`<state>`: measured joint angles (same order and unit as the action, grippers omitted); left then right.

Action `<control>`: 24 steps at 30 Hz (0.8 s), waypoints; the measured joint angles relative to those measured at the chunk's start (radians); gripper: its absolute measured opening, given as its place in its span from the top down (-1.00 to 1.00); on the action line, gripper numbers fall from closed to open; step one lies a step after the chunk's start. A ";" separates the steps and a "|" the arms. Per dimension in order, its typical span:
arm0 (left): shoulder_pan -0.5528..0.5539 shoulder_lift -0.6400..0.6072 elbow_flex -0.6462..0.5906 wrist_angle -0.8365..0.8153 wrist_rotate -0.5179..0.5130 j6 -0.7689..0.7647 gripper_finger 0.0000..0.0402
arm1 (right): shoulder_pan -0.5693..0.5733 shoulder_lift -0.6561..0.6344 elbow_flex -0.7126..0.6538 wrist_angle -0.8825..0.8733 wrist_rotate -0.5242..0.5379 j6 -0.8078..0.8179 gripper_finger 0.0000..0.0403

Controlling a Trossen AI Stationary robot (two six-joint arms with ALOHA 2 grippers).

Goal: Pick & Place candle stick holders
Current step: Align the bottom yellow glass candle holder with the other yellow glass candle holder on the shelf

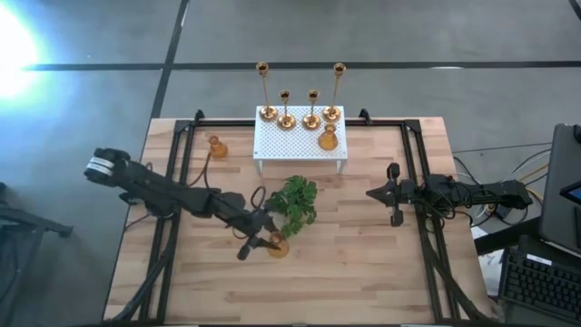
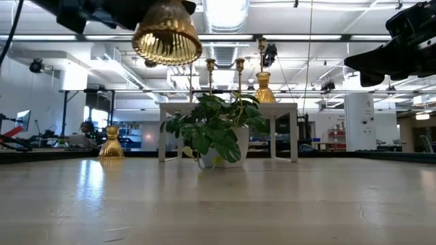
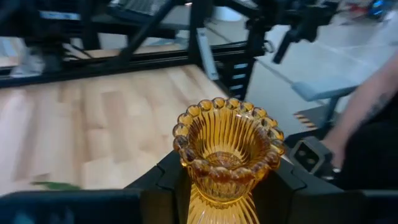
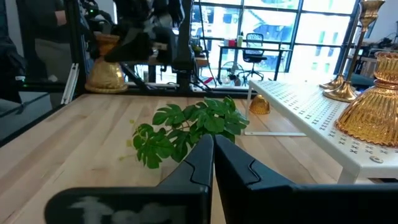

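Note:
A squat amber-gold candle stick holder (image 3: 227,140) with a scalloped cup is held in my left gripper (image 3: 227,190), near the plant (image 1: 295,202), on its near side. The low view shows this holder (image 2: 167,34) high above the tabletop. Another squat holder (image 1: 216,146) stands on its base on the table at the far left. On the white perforated stand (image 1: 300,150), several stemmed holders (image 1: 311,118) and one squat holder (image 1: 328,139) stand upright. My right gripper (image 4: 212,155) is shut and holds nothing, waiting at the table's right (image 1: 372,193). My left gripper pinches the holder's narrow neck (image 3: 217,186), just under the scalloped cup, between its two fingers (image 3: 165,180), one on each side. The fingers come nearly level from the table's left. The holder is lifted clear of the table, about upright, its bell-shaped base (image 2: 167,44) hanging below.
The leafy plant (image 2: 214,129) stands mid-table, between the held holder and the stand. Black frame rails (image 1: 186,163) run along the table's left and right sides. A person's arm (image 3: 367,106) shows beyond the table's near edge. Bare wood lies toward the near edge (image 1: 300,291).

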<state>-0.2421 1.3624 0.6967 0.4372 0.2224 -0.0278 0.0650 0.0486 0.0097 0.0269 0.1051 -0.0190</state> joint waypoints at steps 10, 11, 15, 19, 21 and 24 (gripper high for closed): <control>0.035 -0.022 0.074 -0.087 -0.128 0.065 0.36 | 0.000 -0.001 0.000 0.000 0.000 0.000 0.96; 0.040 -0.022 0.079 -0.084 -0.137 0.064 0.36 | 0.000 -0.001 0.000 0.000 0.000 0.000 0.96; 0.070 -0.022 0.097 -0.091 -0.192 0.056 0.36 | 0.000 -0.001 0.000 0.000 0.000 0.000 0.96; 0.103 -0.022 0.119 -0.104 -0.216 0.045 0.36 | 0.000 0.000 0.000 0.000 0.000 0.000 0.96; 0.120 -0.022 0.136 -0.119 -0.216 0.044 0.36 | 0.000 0.000 0.000 0.000 0.000 0.000 0.96; 0.144 -0.022 0.154 -0.126 -0.216 0.044 0.36 | 0.000 0.000 0.000 0.000 0.000 0.000 0.96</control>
<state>-0.0979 1.3403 0.8504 0.3115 0.0065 0.0166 0.0647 0.0483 0.0097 0.0265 0.1051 -0.0189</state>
